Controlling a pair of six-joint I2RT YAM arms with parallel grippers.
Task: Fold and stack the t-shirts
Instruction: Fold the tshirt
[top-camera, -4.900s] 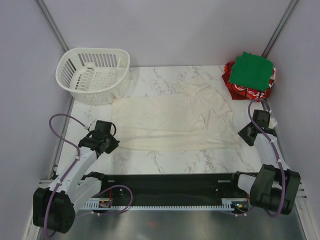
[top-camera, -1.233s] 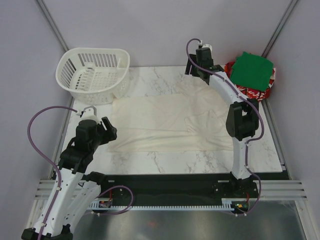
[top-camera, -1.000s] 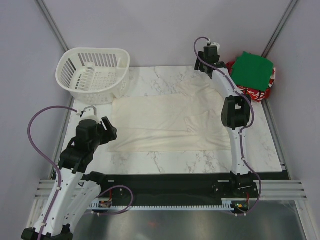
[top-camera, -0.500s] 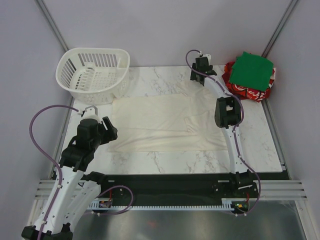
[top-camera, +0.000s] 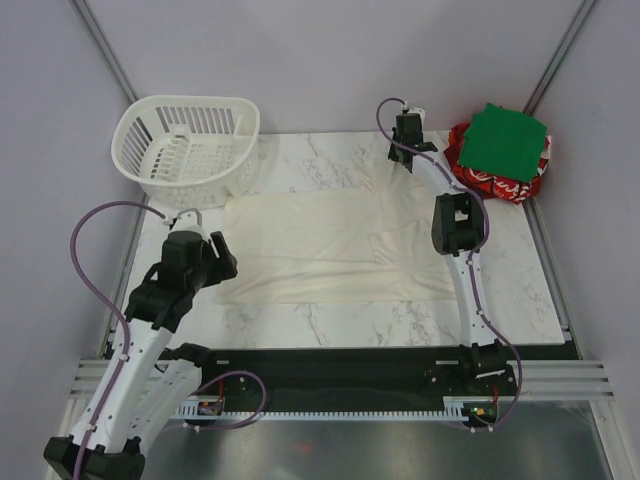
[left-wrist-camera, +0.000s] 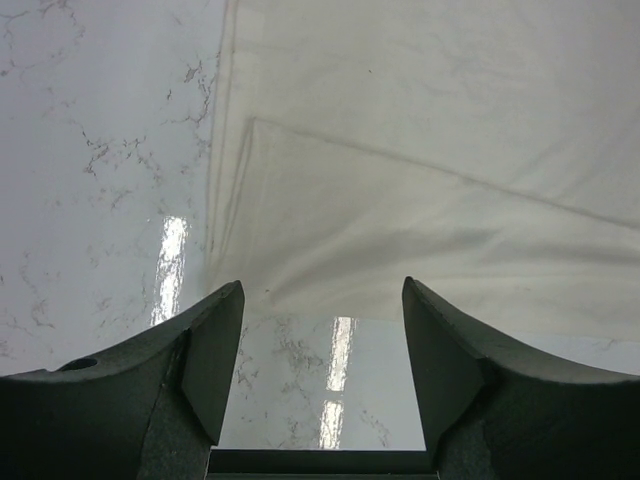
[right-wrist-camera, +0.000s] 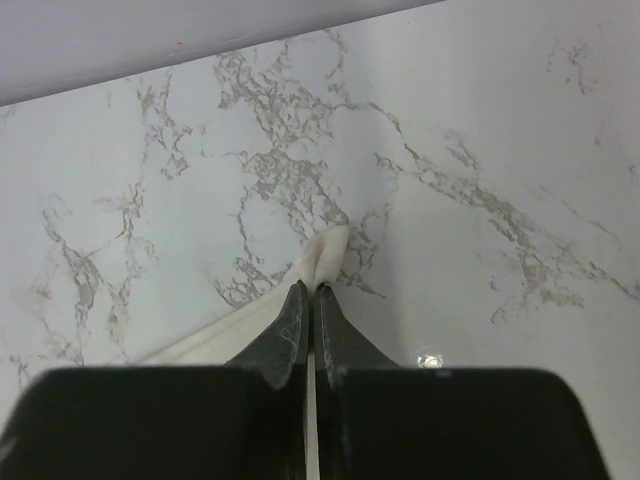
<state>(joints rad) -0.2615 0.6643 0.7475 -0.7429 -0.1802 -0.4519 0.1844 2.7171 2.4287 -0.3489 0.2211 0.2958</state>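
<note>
The cream t-shirt (top-camera: 320, 245) lies spread flat on the marble table. My right gripper (top-camera: 407, 158) reaches to its far right edge and is shut on a small fold of the cream cloth (right-wrist-camera: 325, 255), which pokes out past the fingertips in the right wrist view (right-wrist-camera: 310, 288). My left gripper (top-camera: 218, 262) hovers open over the shirt's near left corner (left-wrist-camera: 250, 210), with bare marble between its fingers (left-wrist-camera: 322, 300). A folded green t-shirt (top-camera: 508, 142) rests on the red t-shirt (top-camera: 480, 180) in the far right corner.
A white slotted basket (top-camera: 190, 185) stands at the far left corner, close to the shirt's left edge. Grey walls close in the table on three sides. The black rail (top-camera: 330, 365) with the arm bases runs along the near edge.
The right gripper, open a second ago at the shirt's far edge, has shut on a fold of the cream cloth. The left arm has shifted slightly to the right, still open.
</note>
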